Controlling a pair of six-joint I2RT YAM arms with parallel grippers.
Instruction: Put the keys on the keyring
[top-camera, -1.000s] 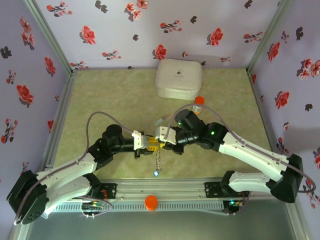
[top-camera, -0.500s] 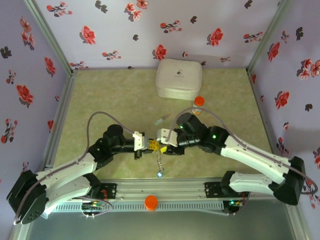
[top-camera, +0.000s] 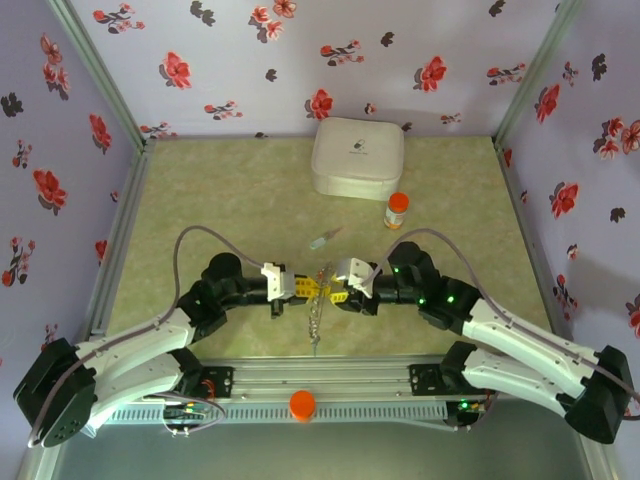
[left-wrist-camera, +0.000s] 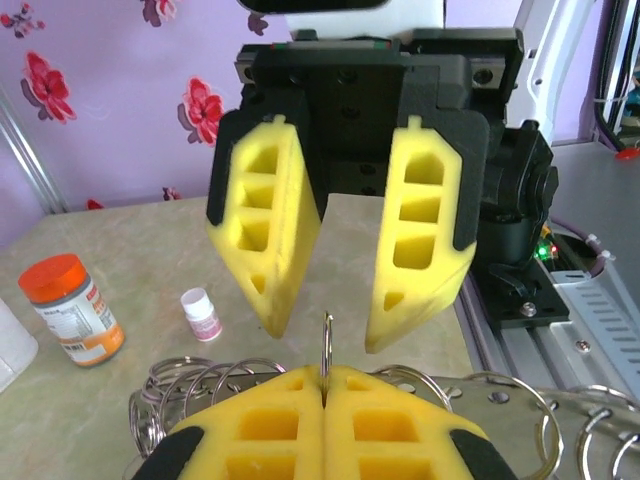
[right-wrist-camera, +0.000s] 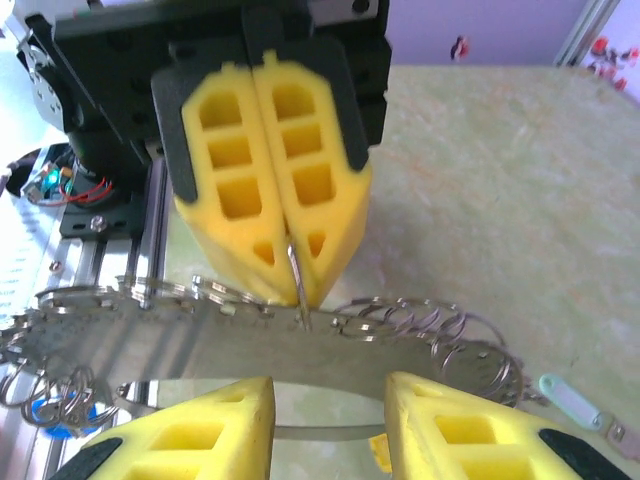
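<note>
While the left tool (left-wrist-camera: 323, 375) stays out of the way of nothing and simply pinches, its yellow pads clenched on a thin upright wire loop of the keyring (right-wrist-camera: 250, 345), the right tool (right-wrist-camera: 325, 395) faces it tip to tip with its jaws parted and nothing between them. From above, both tools meet well above the near middle of the table (top-camera: 220, 200), the left tool (top-camera: 300, 288) just beside the right tool (top-camera: 345, 290), with a length of chain dangling beneath them. The keyring reads as a flat metal band fringed with small wire loops; it hangs off the left pads and crosses just in front of the right fingertips, apparently without touching them. One key (right-wrist-camera: 570, 400), a pale tag, lies loose on the table beyond the ring, apart from both tools; from above the same key (top-camera: 322, 241) sits a little farther back than the tools. Judged from this, the step in hand is presenting the ring, no key being carried. The next move probably calls for the right tool to close on the ring while the left grip holds the loop steady.
</note>
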